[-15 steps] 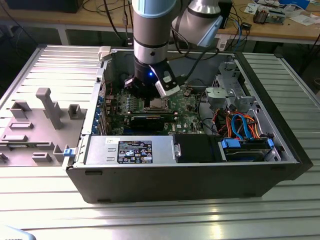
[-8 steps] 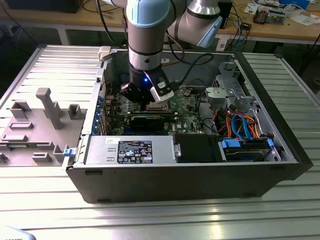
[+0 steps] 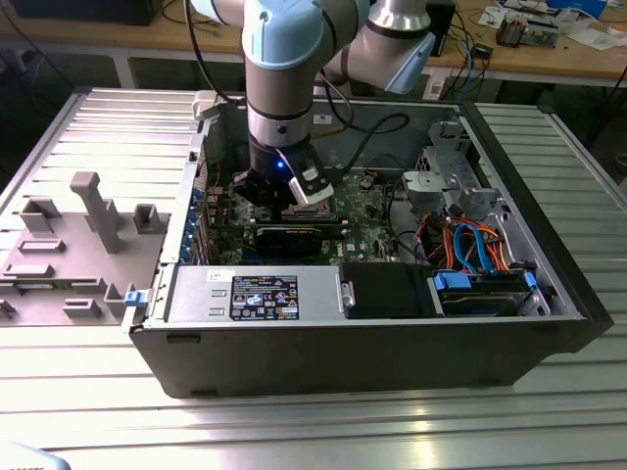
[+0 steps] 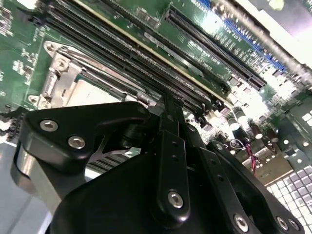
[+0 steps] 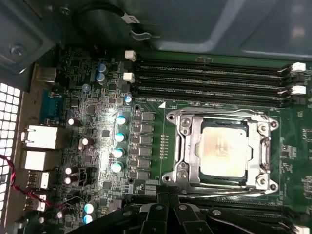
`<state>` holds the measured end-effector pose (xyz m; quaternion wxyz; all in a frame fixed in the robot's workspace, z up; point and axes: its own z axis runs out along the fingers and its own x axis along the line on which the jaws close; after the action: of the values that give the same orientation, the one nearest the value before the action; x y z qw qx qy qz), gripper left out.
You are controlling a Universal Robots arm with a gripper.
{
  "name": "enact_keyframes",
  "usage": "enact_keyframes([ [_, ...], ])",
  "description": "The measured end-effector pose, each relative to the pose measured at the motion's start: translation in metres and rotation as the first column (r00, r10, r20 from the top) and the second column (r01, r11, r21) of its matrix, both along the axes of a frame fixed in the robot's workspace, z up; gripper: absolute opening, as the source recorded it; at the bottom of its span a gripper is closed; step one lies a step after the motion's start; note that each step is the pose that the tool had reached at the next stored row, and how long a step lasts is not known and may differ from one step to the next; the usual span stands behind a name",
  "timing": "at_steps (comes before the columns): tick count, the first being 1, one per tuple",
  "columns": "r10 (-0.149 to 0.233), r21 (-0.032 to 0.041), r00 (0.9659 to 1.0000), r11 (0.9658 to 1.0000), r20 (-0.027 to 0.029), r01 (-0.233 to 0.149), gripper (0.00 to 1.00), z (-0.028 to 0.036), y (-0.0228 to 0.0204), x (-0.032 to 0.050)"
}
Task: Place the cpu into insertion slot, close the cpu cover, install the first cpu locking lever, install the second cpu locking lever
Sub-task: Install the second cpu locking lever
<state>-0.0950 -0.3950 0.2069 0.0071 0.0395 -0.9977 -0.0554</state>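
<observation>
The cpu is sitting under the closed cpu cover. The claw is hovering just beside it; its jaws are shut on nothing. A lever should be pressed slowly, I think.

One cpu (one cover).

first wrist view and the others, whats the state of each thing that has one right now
cpu: seated flat in the insertion slot
cpu cover: closed down around the chip
memory slots: one holds a memory stick, the others look empty
computer case: side panel off, inside open to view
gripper: low over the board inside the case, holding nothing that shows
</observation>
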Motion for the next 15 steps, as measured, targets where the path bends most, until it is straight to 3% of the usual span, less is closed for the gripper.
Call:
enact_keyframes([
  [4, 0.003, 0.0061, 1.0000, 1.0000, 0.0000, -0.003, 0.11, -0.0040, 0.0096, -0.0012],
  [11, 0.009, 0.0140, 1.0000, 0.9999, 0.0006, -0.009, 0.11, -0.0072, 0.0138, -0.0010],
  [13, 0.009, 0.0061, 1.0000, 0.9999, 0.0000, -0.009, 0.11, 0.0007, 0.0145, 0.0004],
  [15, 0.009, -0.0017, 1.0000, 1.0000, -0.0030, -0.009, 0.11, 0.0010, 0.0157, 0.0047],
])
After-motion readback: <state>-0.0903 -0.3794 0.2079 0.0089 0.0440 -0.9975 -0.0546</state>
